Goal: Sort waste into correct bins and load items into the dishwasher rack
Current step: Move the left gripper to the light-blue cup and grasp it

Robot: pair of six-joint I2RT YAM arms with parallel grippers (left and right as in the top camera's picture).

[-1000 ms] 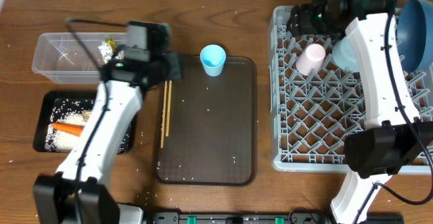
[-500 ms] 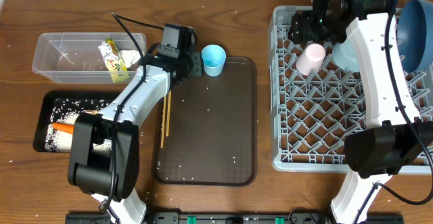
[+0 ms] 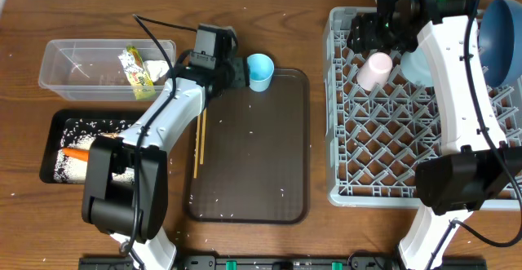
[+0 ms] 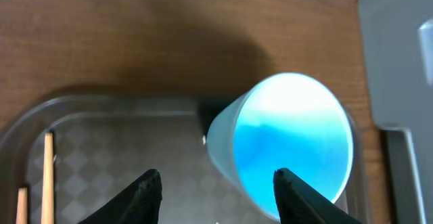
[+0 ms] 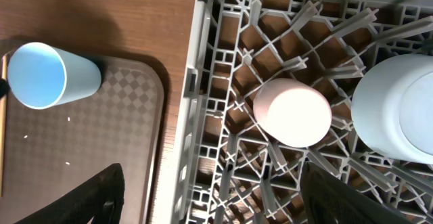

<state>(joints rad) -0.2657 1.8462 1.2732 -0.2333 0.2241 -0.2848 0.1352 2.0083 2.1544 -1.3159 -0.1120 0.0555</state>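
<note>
The light blue cup point(image 3: 259, 72) point(image 4: 284, 139) point(image 5: 47, 75) stands at the back edge of the brown serving tray point(image 3: 253, 172). My left gripper point(image 3: 239, 72) point(image 4: 216, 180) is open just left of it, holding nothing; the cup sits ahead of the right fingertip. Chopsticks point(image 3: 199, 143) point(image 4: 47, 176) lie along the tray's left side. My right gripper point(image 3: 367, 33) point(image 5: 216, 183) hangs open over the dishwasher rack point(image 3: 391, 139) point(image 5: 223, 82), above the upside-down pink cup point(image 3: 375, 69) point(image 5: 294, 112). The light blue bowl point(image 3: 412, 64) point(image 5: 399, 109) and dark blue bowl point(image 3: 502, 37) rest in the rack.
The clear tub point(image 3: 73, 66) at the back left holds the yellow-green wrapper point(image 3: 137, 73). In front of it, the black tray point(image 3: 61, 139) holds rice and a carrot point(image 3: 77, 153). Rice grains are scattered over the table.
My left arm has swung from the tub across to the light blue cup, and its jaws have opened. The right arm has stayed over the rack.
</note>
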